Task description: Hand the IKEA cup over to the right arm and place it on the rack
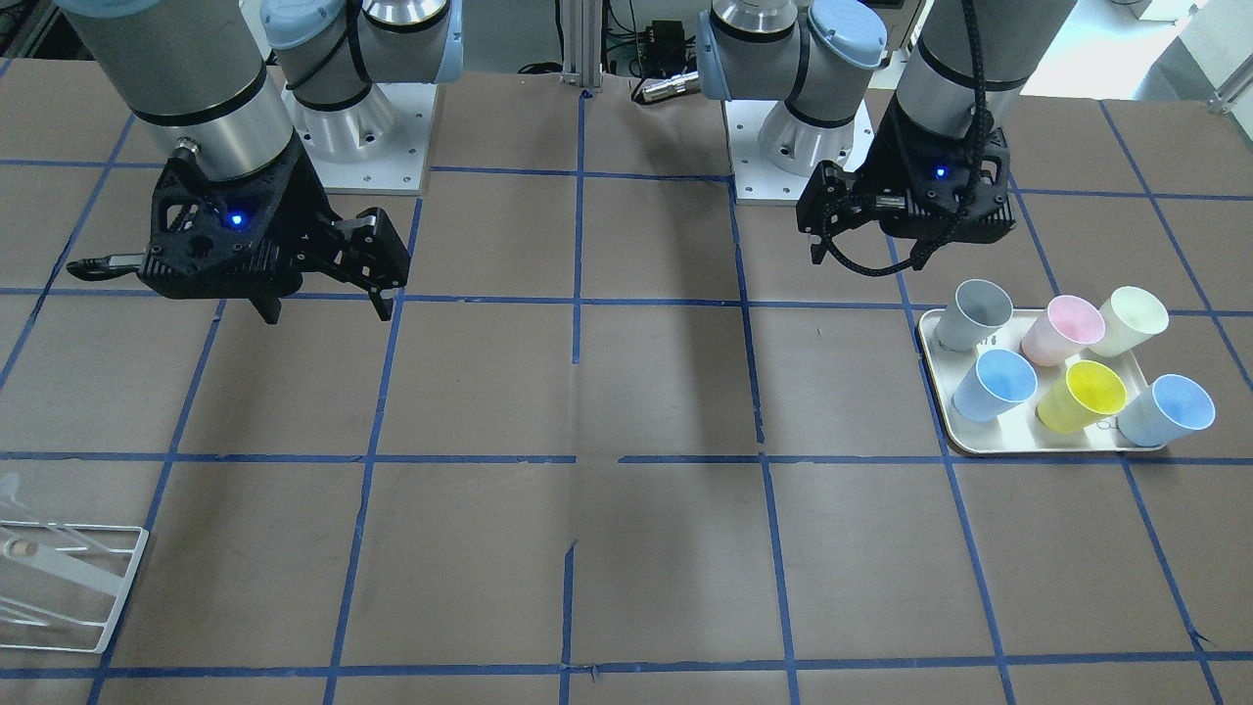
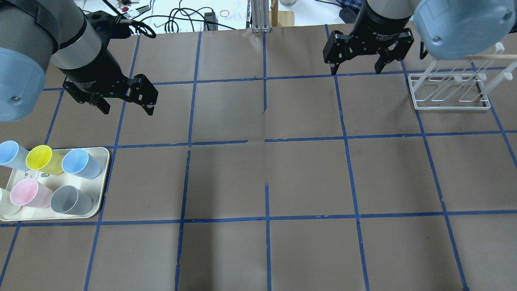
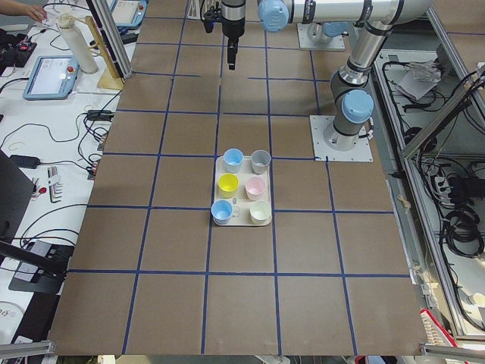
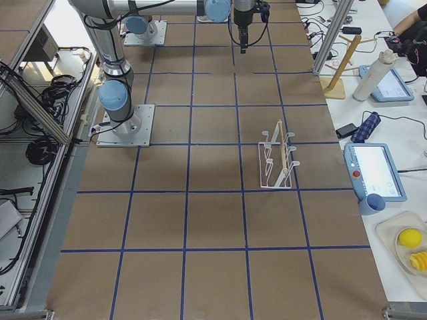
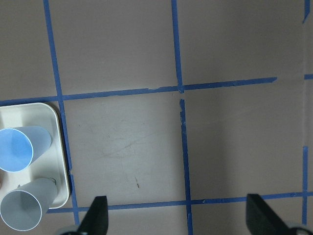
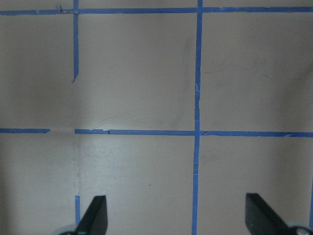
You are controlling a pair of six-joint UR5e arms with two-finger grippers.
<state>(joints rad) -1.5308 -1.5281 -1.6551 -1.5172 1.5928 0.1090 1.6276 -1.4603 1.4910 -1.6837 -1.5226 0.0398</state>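
Two pale-blue IKEA cups (image 2: pixel 80 163) (image 2: pixel 10 153) stand upright on a cream tray (image 2: pixel 103 178) at the table's left end, on the right in the front view (image 1: pixel 998 384) (image 1: pixel 1170 409). One shows at the left edge of the left wrist view (image 5: pixel 17 149). My left gripper (image 2: pixel 128 111) (image 1: pixel 827 235) (image 5: pixel 178 218) hangs open and empty above the table, beyond the tray and apart from it. My right gripper (image 2: pixel 356 72) (image 1: pixel 328 311) (image 6: pixel 177 218) is open and empty over bare table. The white wire rack (image 2: pixel 450 91) (image 1: pixel 69 587) (image 4: pixel 277 163) stands at the right end, holding nothing.
The tray also holds a yellow cup (image 2: pixel 40 159), a pink cup (image 2: pixel 24 193), a grey cup (image 2: pixel 68 200) and a cream cup (image 1: pixel 1134 320). Brown paper with blue tape lines covers the table. Both arm bases stand at the robot's edge.
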